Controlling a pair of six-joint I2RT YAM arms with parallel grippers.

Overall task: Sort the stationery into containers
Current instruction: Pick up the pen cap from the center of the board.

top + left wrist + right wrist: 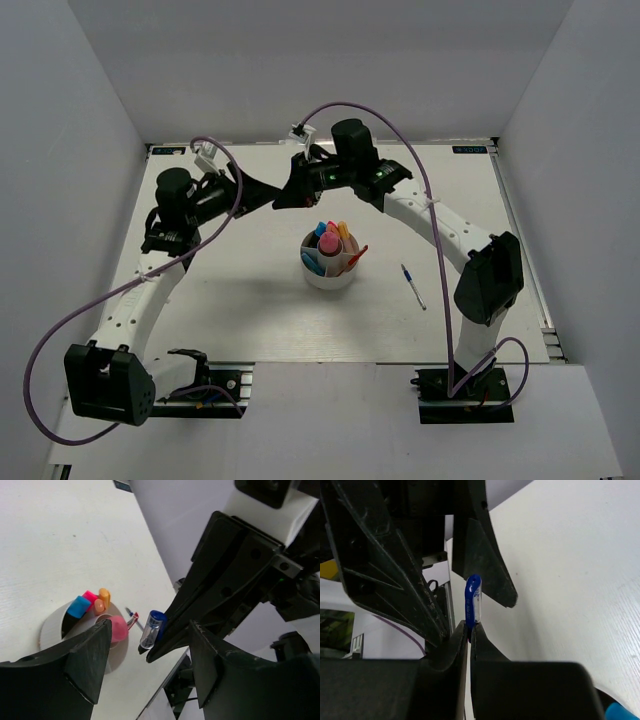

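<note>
My right gripper (469, 627) pinched a short clear blue-capped pen (152, 629), its length pointing out between the spread jaws of my left gripper (150, 625).

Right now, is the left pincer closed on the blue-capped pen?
No, the left pincer has its fingers wide apart on either side of the blue-capped pen, which the right pincer pinches.

cup (330, 281) set on table (250, 310), centre | highlighters (331, 240) stood inside cup | loose pen (413, 286) laid right of cup, apart | capped pen (152, 630) pinched in right gripper (469, 626) behind cup, between spread fingers of left gripper (150, 623)
</note>
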